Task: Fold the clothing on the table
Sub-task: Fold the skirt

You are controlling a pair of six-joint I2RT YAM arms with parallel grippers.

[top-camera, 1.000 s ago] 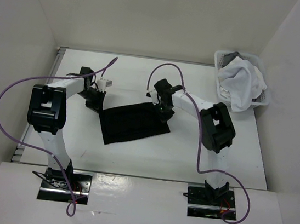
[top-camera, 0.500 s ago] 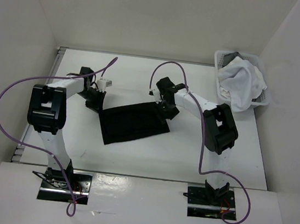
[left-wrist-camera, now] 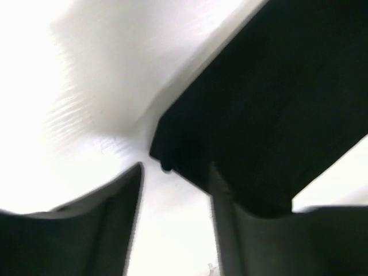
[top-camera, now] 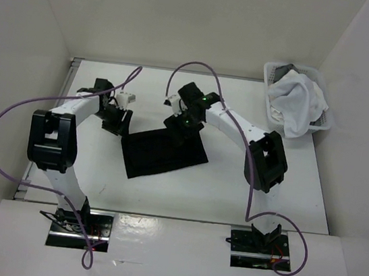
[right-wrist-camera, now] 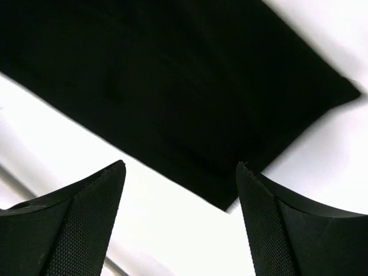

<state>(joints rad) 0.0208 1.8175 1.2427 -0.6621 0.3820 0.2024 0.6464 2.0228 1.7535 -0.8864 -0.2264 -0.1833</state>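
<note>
The black clothing lies flat as a folded slab on the white table, with its far left corner close in front of my left gripper. My left gripper is open just off that corner, with only bare table between its fingers. At the far edge of the clothing my right gripper hovers wide open, holding nothing; its textured fingertips frame the cloth's edge and a corner.
A white plastic basket holding a white cloth bundle stands at the table's back right corner. A thin metal rail runs along the left edge. White walls enclose the table on three sides. Purple cables loop above both arms.
Both grippers have opened and let go of the clothing. The right gripper has swung left along the cloth's far edge; the left one has backed slightly off its corner.
</note>
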